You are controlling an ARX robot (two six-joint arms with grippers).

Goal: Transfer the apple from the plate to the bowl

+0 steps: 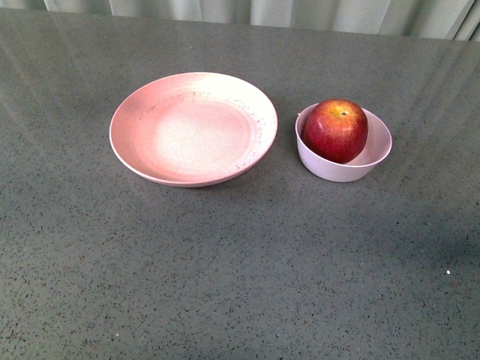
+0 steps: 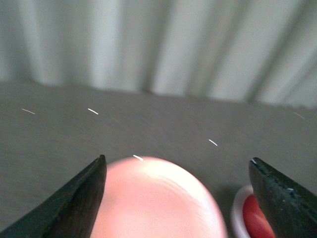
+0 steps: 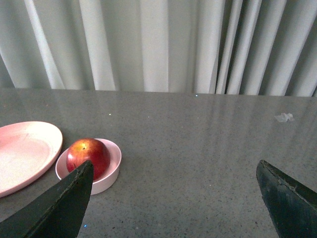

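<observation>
The dark-red apple (image 1: 335, 129) sits inside the small pale bowl (image 1: 379, 154), to the right of the wide pink plate (image 1: 150, 124), which holds nothing. Neither arm shows in the front view. In the left wrist view, blurred, my left gripper (image 2: 178, 191) is open, with the plate (image 2: 153, 203) close between its fingers and the bowl (image 2: 237, 214) with the apple (image 2: 255, 220) by one fingertip. In the right wrist view my right gripper (image 3: 176, 196) is open over bare table, set back from the apple (image 3: 88, 154), bowl (image 3: 112, 171) and plate (image 3: 25, 151).
The grey speckled table (image 1: 240, 285) stretches around the dishes, with pale curtains (image 3: 158, 44) behind its far edge. A small white scrap (image 3: 284, 117) lies on the table at the far side in the right wrist view.
</observation>
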